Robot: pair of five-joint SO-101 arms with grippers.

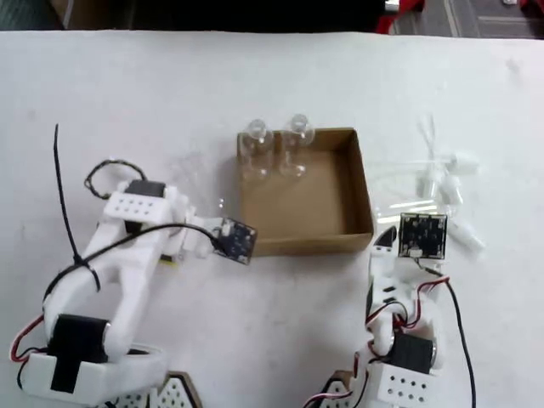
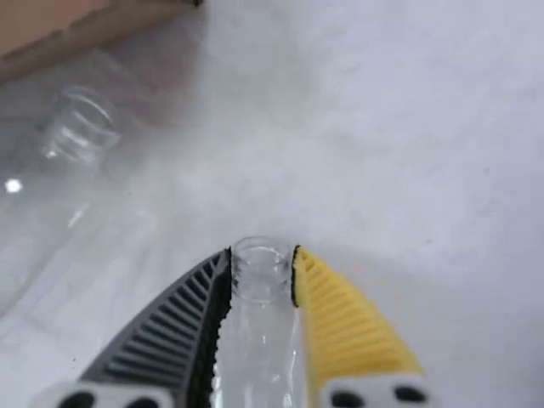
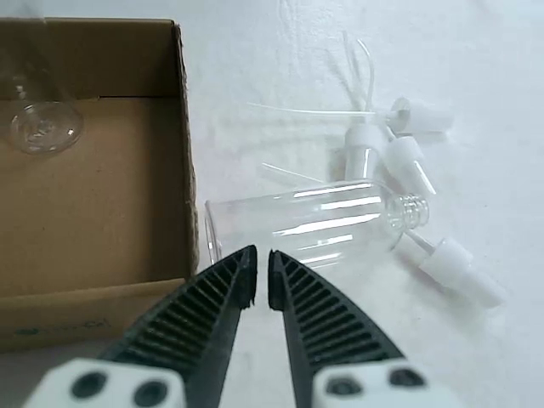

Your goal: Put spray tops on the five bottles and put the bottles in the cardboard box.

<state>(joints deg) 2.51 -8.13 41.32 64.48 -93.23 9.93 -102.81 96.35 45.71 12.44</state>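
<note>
Since the left gripper (image 2: 262,257) is clamped on a clear held bottle (image 2: 257,357) right at the neck, with the open mouth just past the fingertips, the smooth plastic could twist or slip out when a top is pushed in. Fingers that high may also block the top from seating. It hangs over the table (image 2: 408,127) off the near left corner of the cardboard box (image 3: 183,127). A loose bottle (image 2: 76,127), uncapped, lies close by and could get knocked away. The right gripper (image 3: 262,276) has its fingers nearly together with nothing between them. It sits just short of a lying bottle (image 3: 314,221) on its side next to the box wall, and a descent from there could set that bottle rolling. Spray tops (image 3: 408,153) lie in a loose heap beyond it with dip tubes crossing, so lifting one may drag others. Two bottles (image 1: 276,144) stand at the box's far left corner and look uncapped, so they risk being boxed without tops. Writing: no label on any bottle; faint print (image 3: 59,327) on the box's outer near wall, too small to read.
</note>
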